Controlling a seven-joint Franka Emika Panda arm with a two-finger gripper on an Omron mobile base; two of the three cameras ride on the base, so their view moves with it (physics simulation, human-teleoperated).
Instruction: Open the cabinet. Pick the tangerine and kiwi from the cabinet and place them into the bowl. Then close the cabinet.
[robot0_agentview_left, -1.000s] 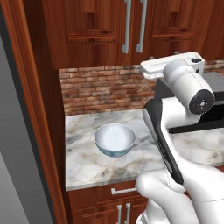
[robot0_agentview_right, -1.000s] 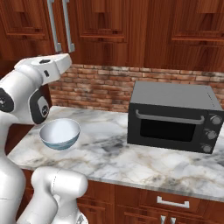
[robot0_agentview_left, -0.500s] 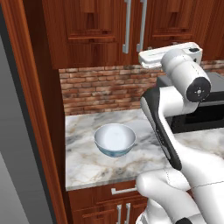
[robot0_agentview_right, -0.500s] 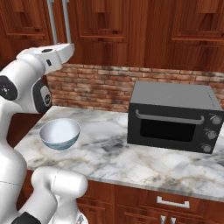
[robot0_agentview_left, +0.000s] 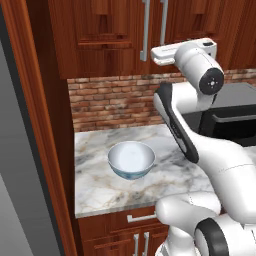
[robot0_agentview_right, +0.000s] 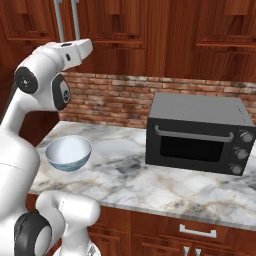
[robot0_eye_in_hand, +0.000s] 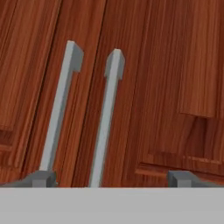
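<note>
The cabinet (robot0_agentview_left: 120, 35) is shut, its two long silver bar handles (robot0_eye_in_hand: 59, 113) side by side at the door seam. In the hand view my gripper (robot0_eye_in_hand: 111, 179) faces those handles from a short way off, open, fingertips (robot0_eye_in_hand: 41, 178) spread wide with nothing between them. My hand (robot0_agentview_left: 170, 51) is raised level with the lower ends of the handles (robot0_agentview_left: 145, 30), and it is also seen from the right (robot0_agentview_right: 75, 50). The bowl (robot0_agentview_left: 131, 159) stands empty on the marble counter, below and left of the hand. The tangerine and kiwi are hidden behind the doors.
A dark microwave (robot0_agentview_right: 197, 132) stands on the counter (robot0_agentview_right: 150, 180) to the right of the bowl (robot0_agentview_right: 68, 152). A brick backsplash (robot0_agentview_left: 115, 102) runs under the wall cabinets. A tall wooden panel (robot0_agentview_left: 30, 125) bounds the counter on the left. Low drawers with short handles (robot0_agentview_right: 197, 231) sit beneath.
The arm has lifted the hand upward and closer to the cabinet handles. The gripper stayed open. Bowl and microwave have not moved.
</note>
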